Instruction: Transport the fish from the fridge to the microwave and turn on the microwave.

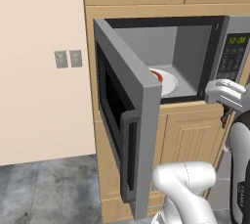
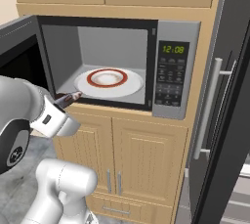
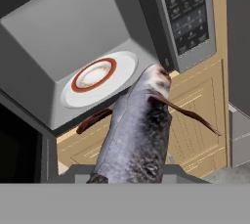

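In front of the built-in silver-grey microwave (image 2: 171,47), holding the mottled grey fish with reddish-brown fins (image 3: 139,130) at the open cavity. At left, working beside the grey door with a black window (image 1: 128,120), which is swung fully out, so keeping the arm off its edge. Gripping the fish in the two-finger gripper (image 2: 62,103), jaws set about half wide and closed on its body. Fingertips hidden behind the fish in the hand view, so probably clamping near the tail end, though not certainly.

Holding the fish just outside the cavity's lower front lip, far end pointing in toward the round white plate with a red ring (image 2: 133,89), not yet over it. Aiming slightly up and forward:
- lifting the far end over the lip
- advancing until the fish's middle is hanging above the plate's centre
- lowering before releasing, so avoiding a drop onto the rim or a slide off
- minding the trailing fins at the sill

Further right, leaving the dark keypad under the green clock (image 2: 169,82) until after shutting the door. At far right, staying well apart from the dark grey-black fridge door with its long bar handle (image 2: 229,96).
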